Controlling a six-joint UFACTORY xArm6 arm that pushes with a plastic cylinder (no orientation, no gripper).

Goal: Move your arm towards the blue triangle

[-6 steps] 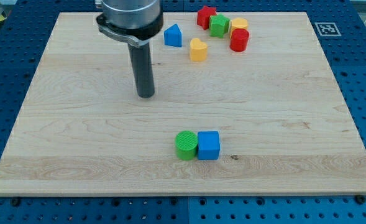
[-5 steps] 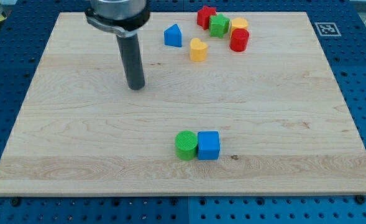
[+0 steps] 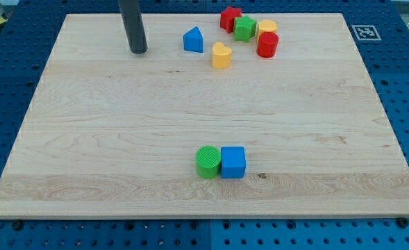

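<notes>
The tool is a plain dark rod with no jaws, so it neither opens nor closes and it holds nothing. My tip (image 3: 138,51) rests on the desk (image 3: 86,139) near the view's top, left of centre. The rod's upper part is cut off by the top edge of the view, so the arm behind it cannot be seen.

The blue triangle (image 3: 193,39) lies to the view's right of my tip, at nearly the same height in the view, slightly higher. The two are near each other but apart, with bare wood between them; no contact.

Further to the view's right, just below the blue triangle, sits a yellow block (image 3: 221,55) with a rounded, heart-like outline; it is apart from the triangle. Beyond it is a tight cluster at the top: a red block (image 3: 230,17) of star-like shape, a green star-shaped block touching it, a yellow block (image 3: 266,27) partly hidden behind its neighbours so its shape cannot be made out, and a red cylinder (image 3: 267,44) in front of that.

Well apart, toward the view's bottom, a green cylinder (image 3: 207,162) and a blue cube (image 3: 233,162) stand side by side, touching.

A black-and-white marker (image 3: 365,32) is fixed at the desk's top right corner.
</notes>
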